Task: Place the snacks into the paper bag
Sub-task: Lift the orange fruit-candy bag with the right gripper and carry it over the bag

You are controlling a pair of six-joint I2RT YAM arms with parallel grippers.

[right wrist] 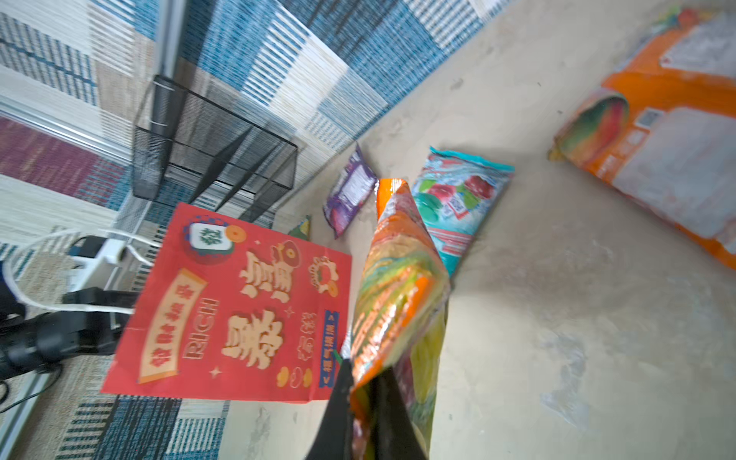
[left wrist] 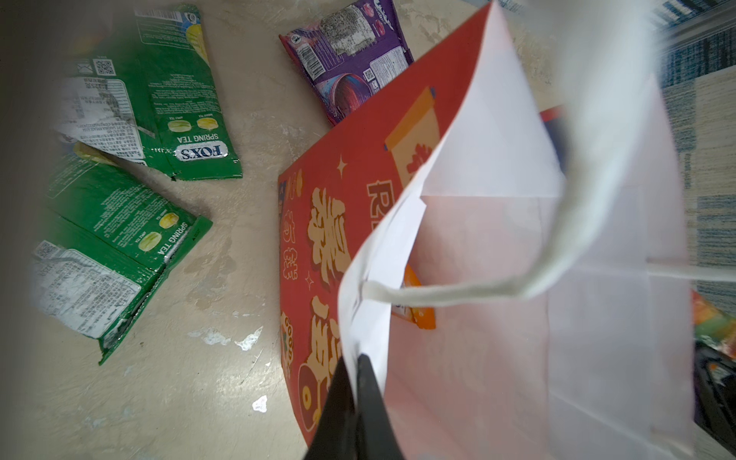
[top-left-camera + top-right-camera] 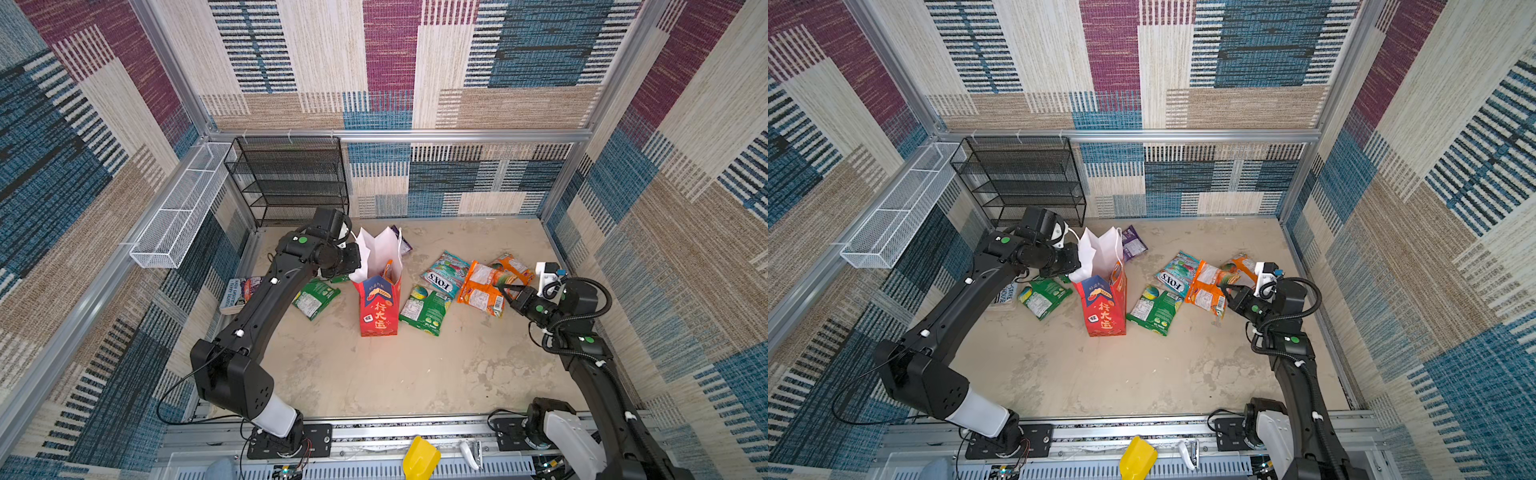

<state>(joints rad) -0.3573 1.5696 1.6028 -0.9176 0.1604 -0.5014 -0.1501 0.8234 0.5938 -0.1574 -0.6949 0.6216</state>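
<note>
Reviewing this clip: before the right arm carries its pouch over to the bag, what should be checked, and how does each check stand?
1. The right gripper is shut on the orange pouch: ok.
2. The orange pouch hangs clear of the floor: cannot tell.
3. The left gripper is shut on the rim of the paper bag: ok.
4. The paper bag stands upright with its mouth open: ok.
5. Room inside: ok, only a second orange pouch shows within.
6. Carry height over the teal pouch and green pouch: cannot tell.
</note>
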